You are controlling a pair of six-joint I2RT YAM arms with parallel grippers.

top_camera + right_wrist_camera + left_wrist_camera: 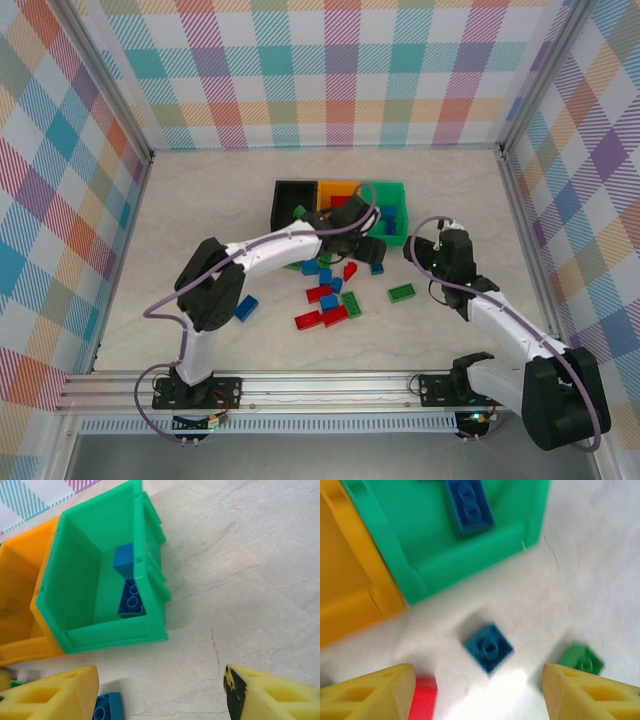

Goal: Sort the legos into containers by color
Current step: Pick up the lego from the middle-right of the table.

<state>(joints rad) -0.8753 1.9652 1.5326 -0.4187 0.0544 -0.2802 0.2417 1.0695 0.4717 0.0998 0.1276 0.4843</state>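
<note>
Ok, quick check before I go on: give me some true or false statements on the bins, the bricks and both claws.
1. The green bin has blue bricks inside. True.
2. The left claw is clamped on a brick. False: it is open and empty, over a blue brick on the table.
3. Seen from the top, the row runs black bin, orange bin, green bin. True.
4. Every brick is sorted. False: a red brick and a green brick, among others, lie loose on the table.
5. The right claw holds a brick. False: open, empty.
</note>
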